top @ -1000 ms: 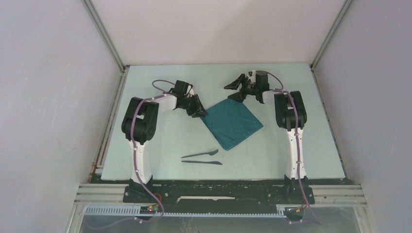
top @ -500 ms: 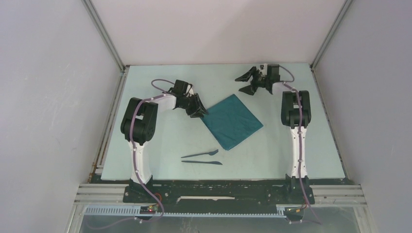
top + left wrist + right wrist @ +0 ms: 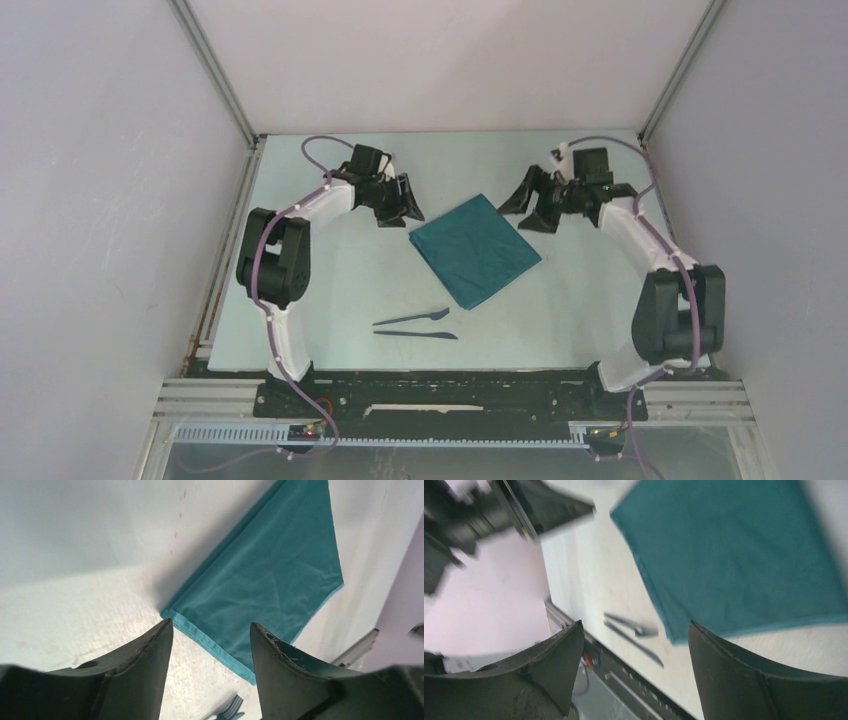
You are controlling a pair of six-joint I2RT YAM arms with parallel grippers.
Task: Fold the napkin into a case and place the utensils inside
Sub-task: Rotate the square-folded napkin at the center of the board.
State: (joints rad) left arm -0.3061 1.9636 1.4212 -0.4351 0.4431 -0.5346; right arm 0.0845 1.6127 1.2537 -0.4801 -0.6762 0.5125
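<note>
L gripper [image 3: 402, 213], jaws apart, just beside napkin [image 3: 476, 250] w/o touching.

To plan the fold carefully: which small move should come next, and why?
Probably lower the left gripper onto the napkin's nearest corner and grasp it. It and the right gripper hang open, empty, beside the cloth, a wide square, not yet a case.

A: What sort of place is this?
B: A robotics lab, by the look of it — a test cell. Plain pale walls [image 3: 100, 200] box in a table [image 3: 560, 300], aluminium rails [image 3: 212, 70] frame the corners, and a left arm [image 3: 275, 260] and a right arm [image 3: 680, 310] stand bolted to a black base plate [image 3: 450, 395].
</note>
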